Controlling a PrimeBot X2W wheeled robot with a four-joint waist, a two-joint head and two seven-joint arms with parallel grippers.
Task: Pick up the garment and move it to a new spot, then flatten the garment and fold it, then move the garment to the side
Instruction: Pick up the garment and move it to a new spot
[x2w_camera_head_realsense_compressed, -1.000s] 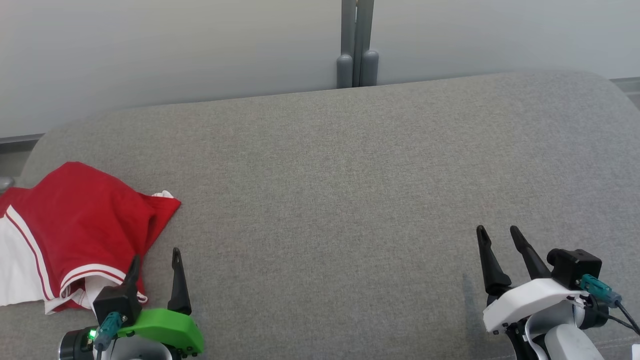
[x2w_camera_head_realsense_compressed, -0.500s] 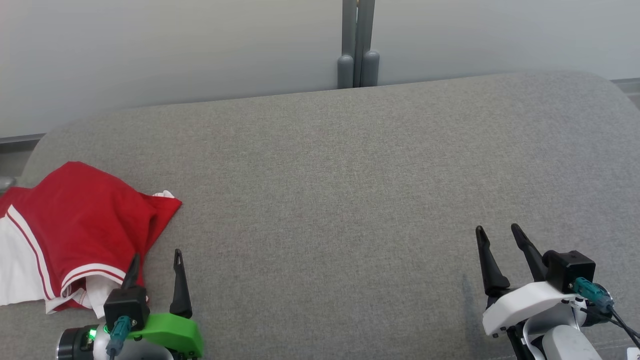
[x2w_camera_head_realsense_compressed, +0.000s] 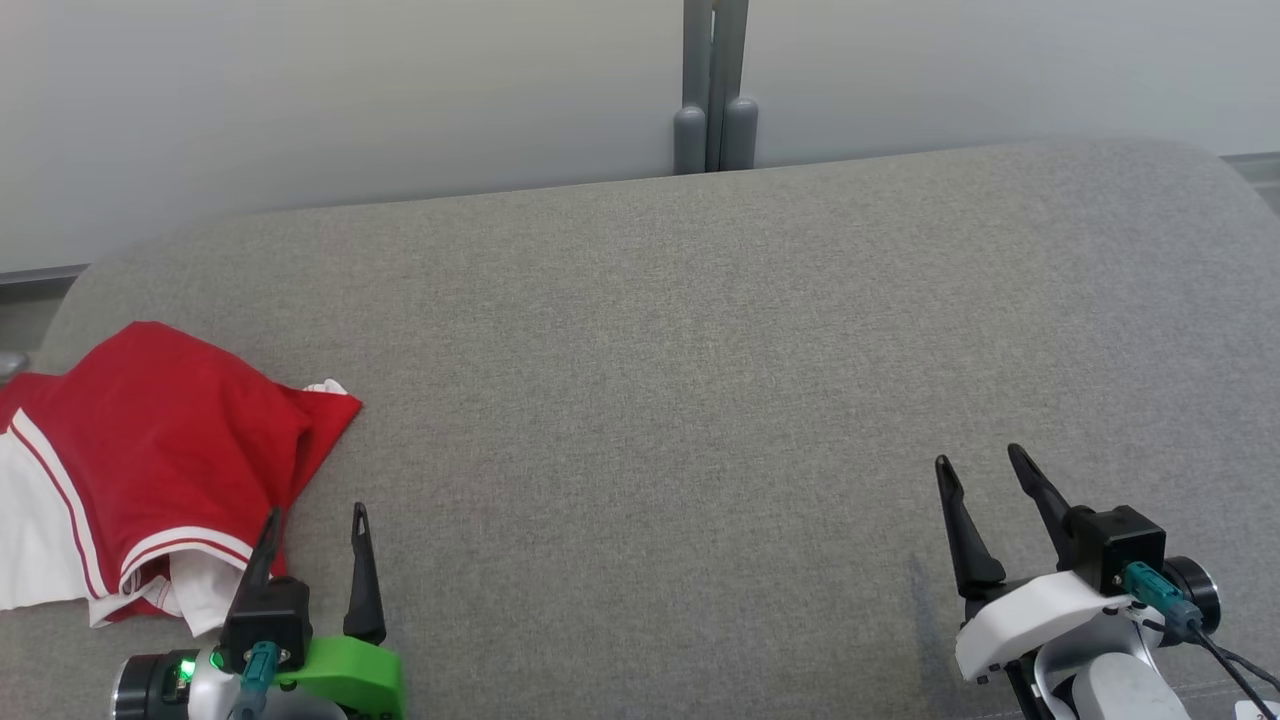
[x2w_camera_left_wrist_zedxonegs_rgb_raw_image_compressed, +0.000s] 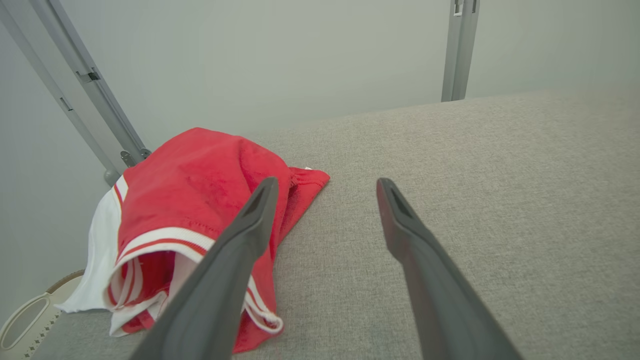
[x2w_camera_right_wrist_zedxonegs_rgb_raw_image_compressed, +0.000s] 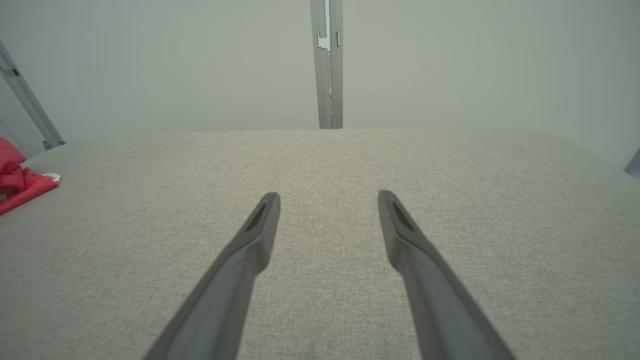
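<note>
Beside garment (x2w_camera_left_wrist_zedxonegs_rgb_raw_image_compressed: 190, 190), pale perforated object (x2w_camera_left_wrist_zedxonegs_rgb_raw_image_compressed: 22, 320) in left wrist view, left gripper (x2w_camera_left_wrist_zedxonegs_rgb_raw_image_compressed: 327, 181) spread

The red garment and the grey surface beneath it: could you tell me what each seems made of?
The garment: soft knit fabric, probably jersey, matte; it slumps in loose folds, with stitched white-striped trim. The grey surface: woven upholstery cloth, matte, with a fine heathered weave; likely padded, given its rounded edge.
</note>
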